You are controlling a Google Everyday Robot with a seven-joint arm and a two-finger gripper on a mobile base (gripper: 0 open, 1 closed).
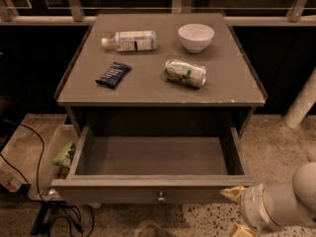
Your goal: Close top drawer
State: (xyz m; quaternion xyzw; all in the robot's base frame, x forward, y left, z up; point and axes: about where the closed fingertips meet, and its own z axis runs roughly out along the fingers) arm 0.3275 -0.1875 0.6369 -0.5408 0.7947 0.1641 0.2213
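The top drawer [148,193] is grey wood and stands pulled far out from the cabinet. Its inside is bare. A small round metal knob [161,198] sits at the centre of its front panel. My gripper [236,212] is at the bottom right, just beside the right end of the drawer front. Its two yellowish fingertips [231,193] are spread apart, and the upper one is at the panel's right corner. It holds nothing. The lower drawers are hidden below the open one.
On the cabinet top [232,90] lie a water bottle [129,40], a white bowl [196,37], a crushed can [185,73] and a dark snack packet [113,74]. A plastic bin [53,157] and cables [34,157] lie on the floor at left. A white post [301,102] stands at right.
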